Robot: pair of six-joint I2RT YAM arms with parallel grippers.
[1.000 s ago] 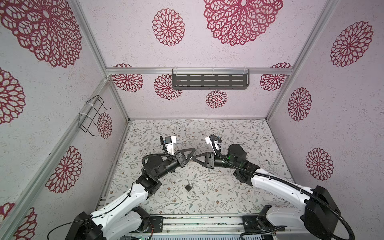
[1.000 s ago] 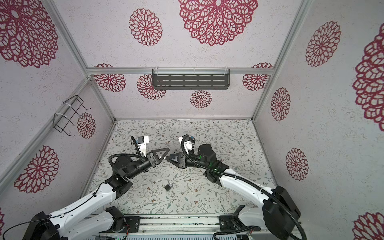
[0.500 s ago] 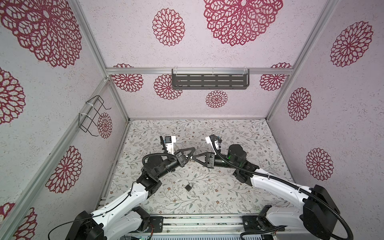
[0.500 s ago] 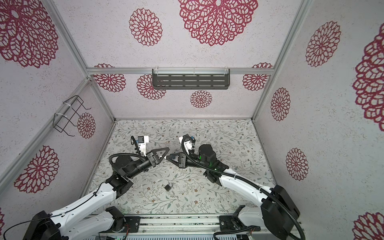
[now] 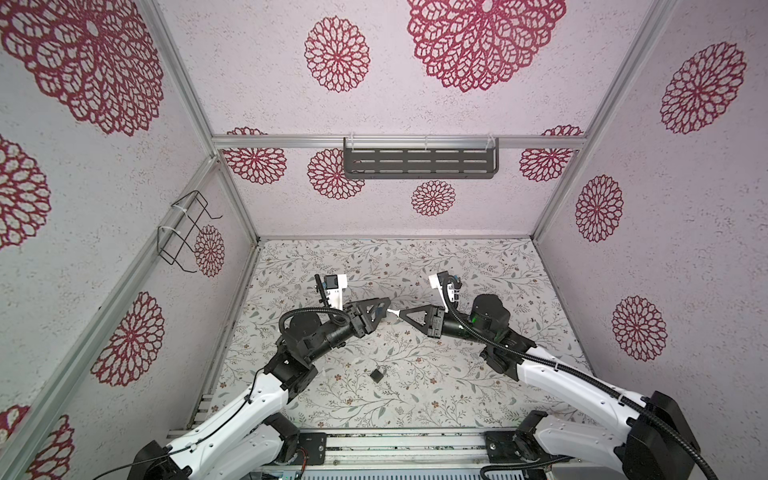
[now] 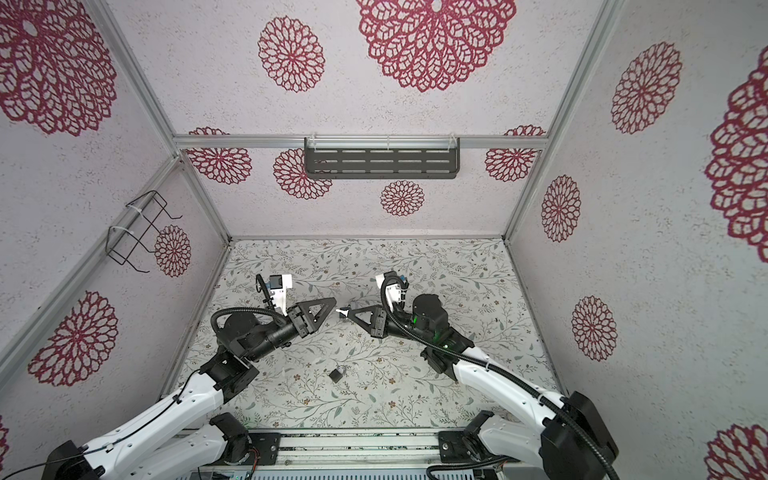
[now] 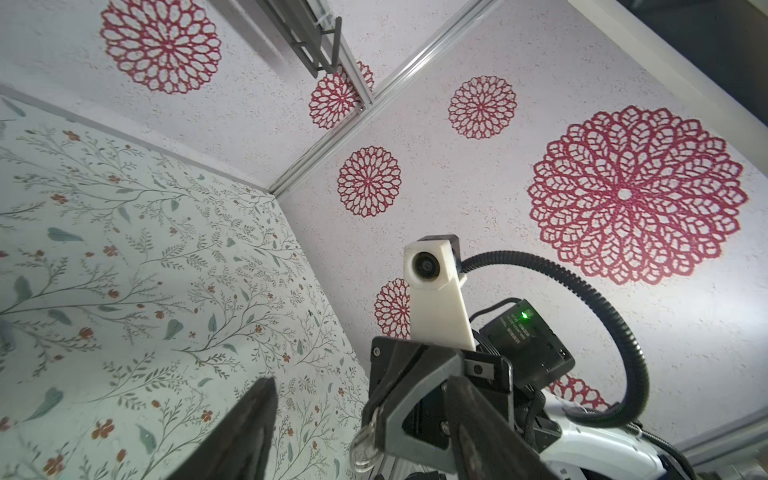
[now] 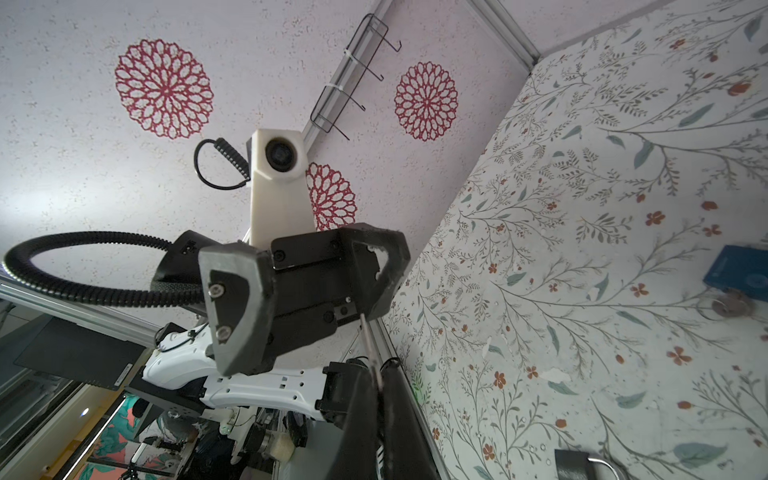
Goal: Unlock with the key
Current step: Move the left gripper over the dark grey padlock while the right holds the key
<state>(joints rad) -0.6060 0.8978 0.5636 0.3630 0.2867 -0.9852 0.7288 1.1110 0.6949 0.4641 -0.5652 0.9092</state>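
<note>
pinching a small pale key in mid-air, the right gripper is fully closed on it, and the key pokes out toward the left. the left gripper faces it tip to tip, fingers spread and holding nothing, just beside the key. the padlock lies loose on the table, nearer than both grippers and well apart from them, with nothing steadying it.

likely trouble: the key seems held only at its end, so it may pivot or slip out when pressed at the keyhole. the free padlock may skid or spin away under that push. the open left fingers are so close that they may knock the key when they move off.

the table is flat, covered in a print of grey-green sprigs and small red flowers. pale walls with red rosettes enclose it. a dark slotted shelf hangs on the far wall, and a wire rack on the left wall.
</note>
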